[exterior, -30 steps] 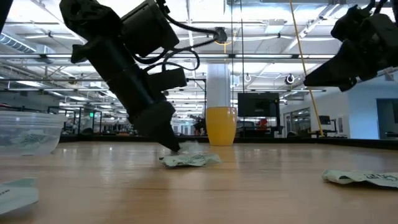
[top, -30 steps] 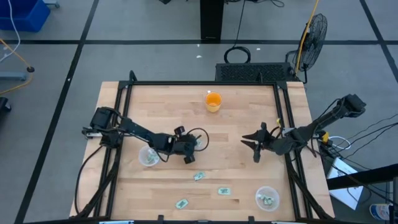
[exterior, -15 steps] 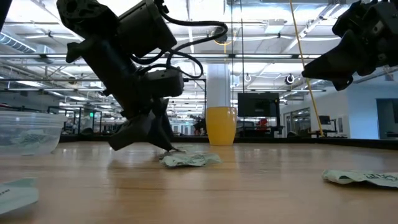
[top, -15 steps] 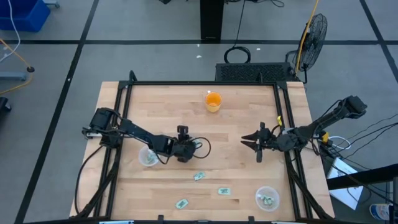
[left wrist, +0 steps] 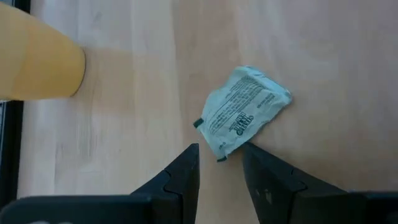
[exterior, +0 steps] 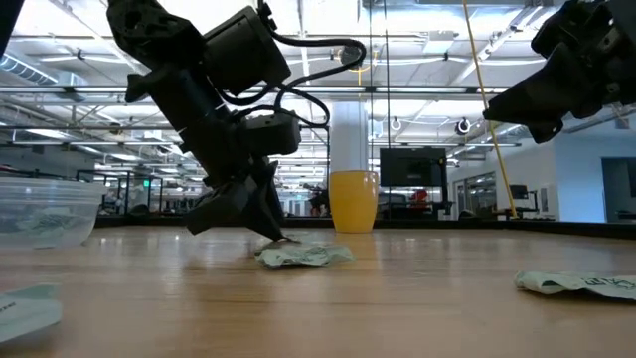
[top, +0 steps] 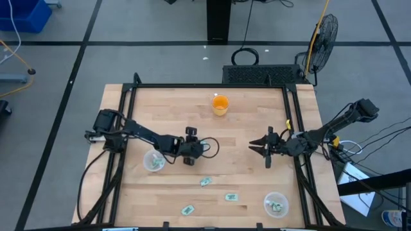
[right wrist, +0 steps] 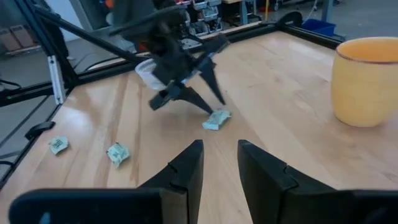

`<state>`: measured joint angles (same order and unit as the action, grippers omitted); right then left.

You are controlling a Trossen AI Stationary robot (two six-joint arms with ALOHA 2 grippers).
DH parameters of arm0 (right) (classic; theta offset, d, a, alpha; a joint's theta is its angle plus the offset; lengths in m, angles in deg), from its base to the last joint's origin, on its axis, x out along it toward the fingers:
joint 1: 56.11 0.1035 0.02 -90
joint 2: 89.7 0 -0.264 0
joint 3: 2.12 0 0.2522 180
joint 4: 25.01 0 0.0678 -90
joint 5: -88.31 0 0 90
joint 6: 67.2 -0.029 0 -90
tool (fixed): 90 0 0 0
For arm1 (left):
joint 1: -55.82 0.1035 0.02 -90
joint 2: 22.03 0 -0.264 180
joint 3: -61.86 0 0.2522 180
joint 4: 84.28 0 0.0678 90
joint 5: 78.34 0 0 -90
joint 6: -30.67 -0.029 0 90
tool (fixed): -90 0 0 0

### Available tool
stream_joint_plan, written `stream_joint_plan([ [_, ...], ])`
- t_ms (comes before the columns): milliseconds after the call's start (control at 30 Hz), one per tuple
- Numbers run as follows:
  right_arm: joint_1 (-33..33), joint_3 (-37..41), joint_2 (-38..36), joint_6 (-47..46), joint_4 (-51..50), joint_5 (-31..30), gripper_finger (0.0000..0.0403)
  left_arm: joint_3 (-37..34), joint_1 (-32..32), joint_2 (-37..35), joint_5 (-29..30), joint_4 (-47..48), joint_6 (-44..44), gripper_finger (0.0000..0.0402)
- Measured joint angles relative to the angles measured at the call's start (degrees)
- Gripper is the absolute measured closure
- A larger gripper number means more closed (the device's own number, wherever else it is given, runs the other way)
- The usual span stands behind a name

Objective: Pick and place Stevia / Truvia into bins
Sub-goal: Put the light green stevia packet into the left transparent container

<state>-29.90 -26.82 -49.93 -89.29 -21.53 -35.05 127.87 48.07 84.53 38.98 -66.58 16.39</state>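
A crumpled green-and-white Stevia packet [left wrist: 245,118] lies flat on the wooden table near its middle [exterior: 303,256]. My left gripper [left wrist: 219,148] slants down at it, open; its fingertips stand on either side of the packet's near corner, and I cannot tell whether they touch. Three more packets [top: 205,181] [top: 231,196] [top: 187,209] lie toward the near edge. One clear bin [top: 154,160] stands beside my left arm and another [top: 276,204] at the near right; both hold packets. My right gripper [top: 266,149] hangs open above the table's right side [right wrist: 217,168], with nothing between its fingers.
An orange cup [top: 220,104] stands at the far middle of the table. A black frame [top: 192,85] runs along the table's edges. Bare wood lies between the two grippers. The low view shows a packet at the right [exterior: 576,283] and another at the left edge [exterior: 25,308].
My left gripper has rolled about its own pointing line over the packet: its fingers, first seen edge-on as one point, now show spread side by side. The packet has stayed where it was.
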Motion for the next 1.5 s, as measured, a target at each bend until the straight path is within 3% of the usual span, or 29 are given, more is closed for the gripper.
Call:
stream_joint_plan([
  [300,0.0,0.0,-0.02,2.46,4.54,0.67,0.0312,0.02,3.43,-0.03,-6.74,-0.16,1.22,0.0392],
  [800,0.0,0.0,-0.02,2.27,4.91,0.67,0.0312,0.56,0.54,-0.22,-2.77,-1.77,1.26,0.0399],
  [900,0.0,0.0,0.0,2.26,4.92,0.67,0.0312,1.61,-0.85,-2.44,-2.03,-1.61,0.63,0.0399],
  [1000,0.0,-0.02,0.0,2.23,5.15,0.67,0.0312,2.22,-1.77,-6.51,-1.25,4.48,1.9,0.0399],
  [1100,0.02,-0.04,0.14,1.85,5.09,1.08,0.0312,2.51,-2.78,-11.92,-0.5,12.9,6.1,0.04],
  [1233,0.02,-0.06,0.37,1.8,4.91,3.63,0.0312,2.31,-2.51,-15.54,-1.81,12.43,12.53,0.0394],
  [1500,0.02,-0.04,0.76,1.78,4.82,3.65,0.0303,2.21,0.39,-7.78,-9.02,5.12,12.95,0.0331],
])
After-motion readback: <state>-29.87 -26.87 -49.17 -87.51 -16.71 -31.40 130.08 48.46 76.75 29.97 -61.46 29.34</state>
